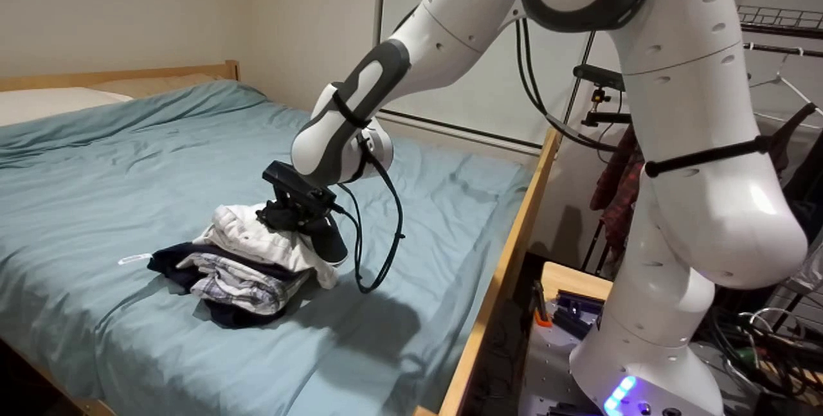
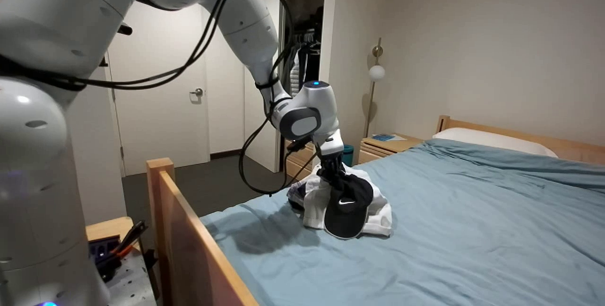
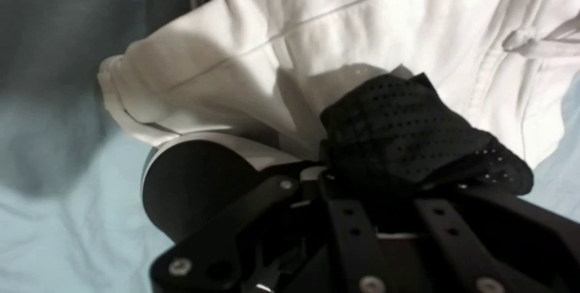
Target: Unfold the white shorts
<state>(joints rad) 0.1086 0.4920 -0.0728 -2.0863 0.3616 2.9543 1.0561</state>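
Observation:
The white shorts [image 1: 247, 236] lie folded on top of a pile of clothes near the bed's corner. They also show in an exterior view [image 2: 378, 211] and fill much of the wrist view [image 3: 385, 21]. A black cap [image 2: 347, 216] with a white swoosh and white brim edge rests against the shorts; its bunched crown [image 3: 398, 125] shows in the wrist view. My gripper [image 3: 376, 180] points down over the pile, just above the shorts. It appears shut on the cap's crown, which hides the fingertips. It also shows in both exterior views [image 1: 292, 210] [image 2: 332, 166].
Beneath the shorts lie a dark navy garment [image 1: 173, 263] and a plaid garment [image 1: 238, 284]; a white tag [image 1: 135, 259] sticks out. The blue bedsheet [image 2: 449, 249] is wrinkled. A wooden bed rail [image 1: 505, 268] stands between the bed and the robot base. Cables loop beside the wrist.

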